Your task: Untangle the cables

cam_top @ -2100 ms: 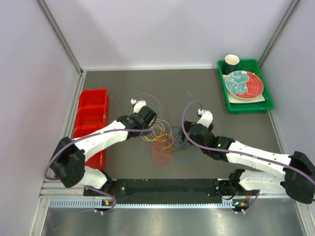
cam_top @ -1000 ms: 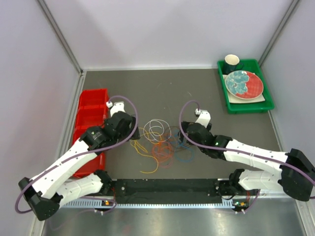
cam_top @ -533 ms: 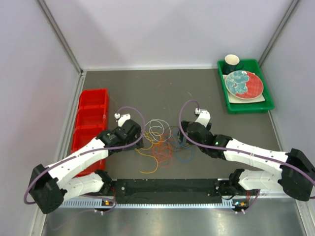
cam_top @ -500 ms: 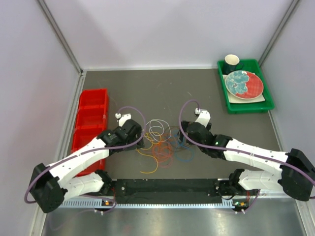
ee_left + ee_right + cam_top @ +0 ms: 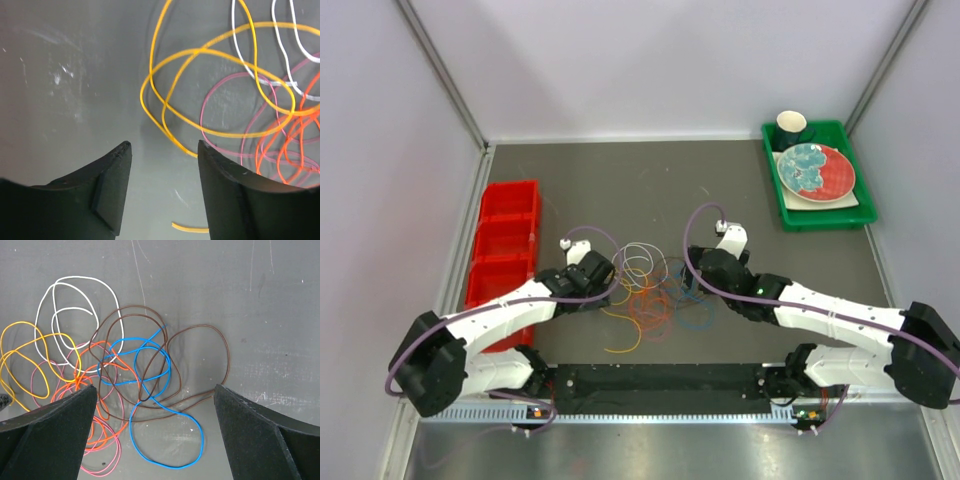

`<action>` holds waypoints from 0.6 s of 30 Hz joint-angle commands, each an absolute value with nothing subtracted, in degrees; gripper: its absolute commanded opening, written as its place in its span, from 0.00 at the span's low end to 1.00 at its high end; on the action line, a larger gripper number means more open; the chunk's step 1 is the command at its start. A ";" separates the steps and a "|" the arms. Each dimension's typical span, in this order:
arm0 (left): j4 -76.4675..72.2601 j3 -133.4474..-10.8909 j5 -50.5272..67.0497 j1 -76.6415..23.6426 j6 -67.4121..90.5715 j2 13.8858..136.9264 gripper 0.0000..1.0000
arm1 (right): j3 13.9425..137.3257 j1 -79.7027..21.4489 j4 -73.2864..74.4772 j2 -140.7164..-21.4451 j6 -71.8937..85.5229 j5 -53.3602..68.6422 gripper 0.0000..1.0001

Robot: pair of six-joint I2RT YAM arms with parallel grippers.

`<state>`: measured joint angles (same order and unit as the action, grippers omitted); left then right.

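- While both arms reach over the dark grey table (image 5: 650,190), the thin coiled cables (image 5: 655,292) lie in one overlapping pile between the left gripper (image 5: 608,288) and the right gripper (image 5: 688,283).
- Left wrist: black fingers (image 5: 110,185) partly apart, nothing between them; the orange-yellow wire loop (image 5: 215,51) lies just ahead.
- Right wrist: fingers spread wide, holding nothing; the blue wire loop (image 5: 165,466), brown wire loop (image 5: 227,360) and white wire loop (image 5: 75,278) cross below.

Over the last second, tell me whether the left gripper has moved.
Yes. The left gripper has shifted right, away from the red bin and toward the cables.
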<state>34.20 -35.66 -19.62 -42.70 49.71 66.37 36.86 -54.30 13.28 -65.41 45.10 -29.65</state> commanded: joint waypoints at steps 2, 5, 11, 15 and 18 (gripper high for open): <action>27.78 -34.81 -24.78 -42.80 49.83 67.85 0.56 | 39.90 -54.23 12.39 -66.27 44.56 -29.44 0.99; 26.11 -34.72 -25.75 -42.63 49.31 68.99 0.54 | 40.16 -54.32 12.57 -66.62 44.56 -29.44 0.99; 23.38 -34.72 -26.02 -42.19 48.60 73.38 0.39 | 40.25 -54.32 12.66 -66.80 44.56 -29.27 0.99; 23.11 -34.72 -26.63 -42.10 48.34 74.27 0.30 | 40.25 -54.23 12.57 -66.80 44.56 -29.36 0.99; 23.56 -35.33 -27.51 -42.10 48.08 74.44 0.13 | 40.34 -54.23 12.66 -67.06 44.47 -29.27 0.99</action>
<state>25.54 -35.11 -25.12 -42.35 48.62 74.28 37.63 -54.30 13.28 -66.61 45.04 -29.41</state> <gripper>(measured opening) 0.209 0.988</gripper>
